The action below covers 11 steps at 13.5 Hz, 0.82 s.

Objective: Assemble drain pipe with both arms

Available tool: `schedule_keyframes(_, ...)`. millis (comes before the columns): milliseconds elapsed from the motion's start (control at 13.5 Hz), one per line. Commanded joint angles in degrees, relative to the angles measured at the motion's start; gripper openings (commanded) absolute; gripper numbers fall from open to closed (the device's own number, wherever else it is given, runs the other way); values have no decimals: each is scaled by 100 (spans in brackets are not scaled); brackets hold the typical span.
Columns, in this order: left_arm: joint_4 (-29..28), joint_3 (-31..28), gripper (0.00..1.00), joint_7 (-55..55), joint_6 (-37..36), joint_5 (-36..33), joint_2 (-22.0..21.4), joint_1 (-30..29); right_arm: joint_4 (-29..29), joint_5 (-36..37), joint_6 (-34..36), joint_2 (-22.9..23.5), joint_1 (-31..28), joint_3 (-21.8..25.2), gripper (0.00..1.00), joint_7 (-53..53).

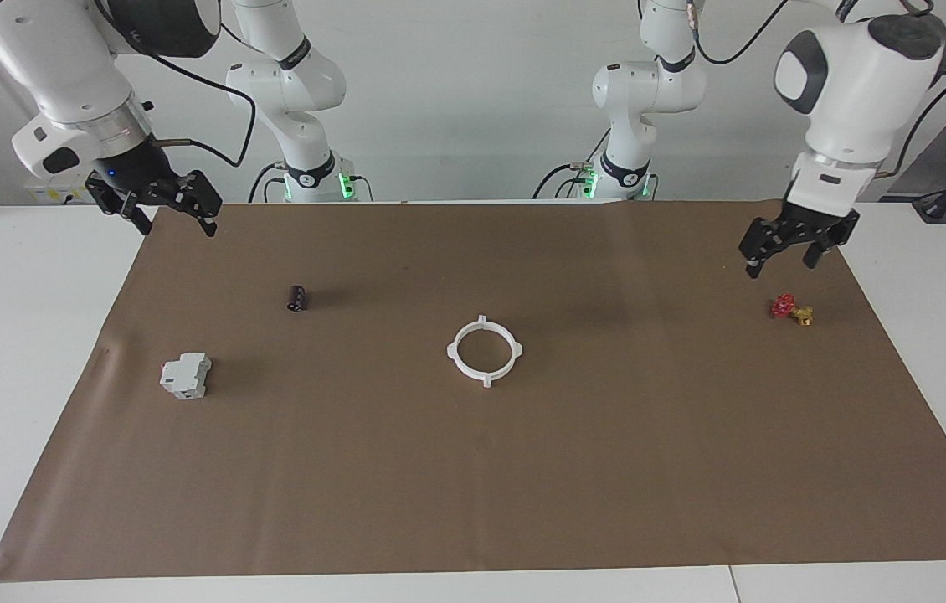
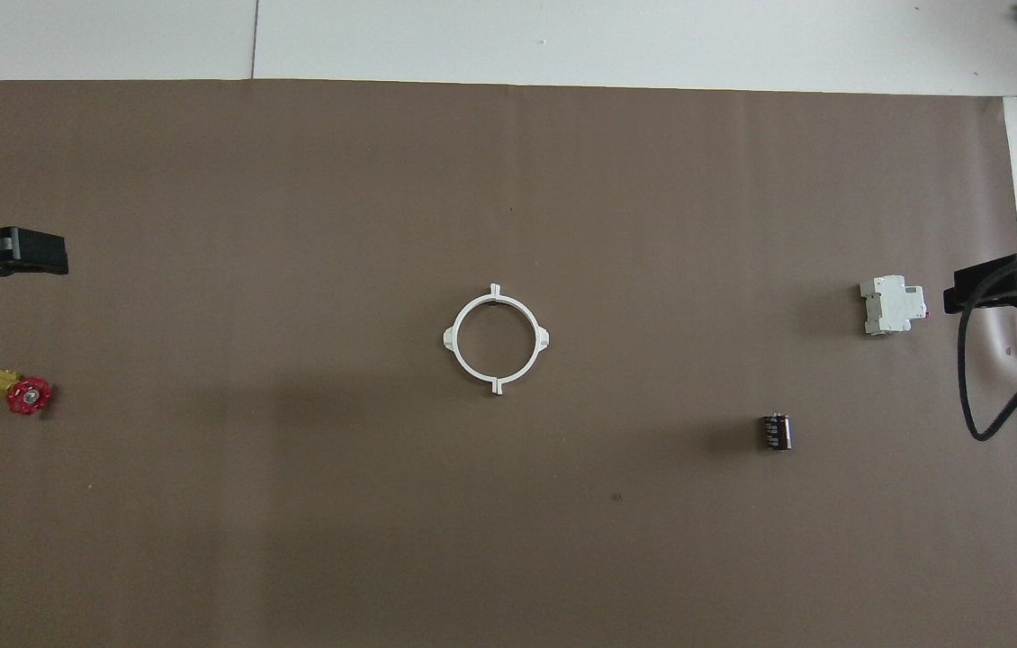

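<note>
The drain pipe (image 1: 453,355) lies flat in the middle of the brown mat as one closed white ring with four small tabs (image 2: 456,338). Nothing touches it. My left gripper (image 1: 778,261) hangs open and empty above the mat's edge at the left arm's end of the table, well away from the ring. In the overhead view only the left gripper's black tip (image 2: 22,261) shows at the frame's edge. My right gripper (image 1: 176,222) waits open and empty in the air over the mat's corner at the right arm's end, and the right gripper (image 2: 1012,286) shows partly in the overhead view.
A grey-white boxy block (image 1: 185,374) (image 2: 893,304) and a small dark cylinder (image 1: 296,297) (image 2: 776,431) lie toward the right arm's end. A red and yellow valve (image 1: 789,309) (image 2: 25,393) sits under the left gripper's area. The brown mat (image 1: 607,469) covers most of the white table.
</note>
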<state>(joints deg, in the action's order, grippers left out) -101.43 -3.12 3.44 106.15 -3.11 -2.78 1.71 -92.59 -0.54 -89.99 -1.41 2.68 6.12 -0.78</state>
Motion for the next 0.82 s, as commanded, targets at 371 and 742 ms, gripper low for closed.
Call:
schedule_keyframes(371,728,110,100,-10,-1279,48,-21,57,-163,-34,-71,-140,-30,-14,100,105)
schedule_keyframes(742,1072,75,100,-992,-2343,300,-30,14,-163,-34,-71,-140,-30,-14,100,105)
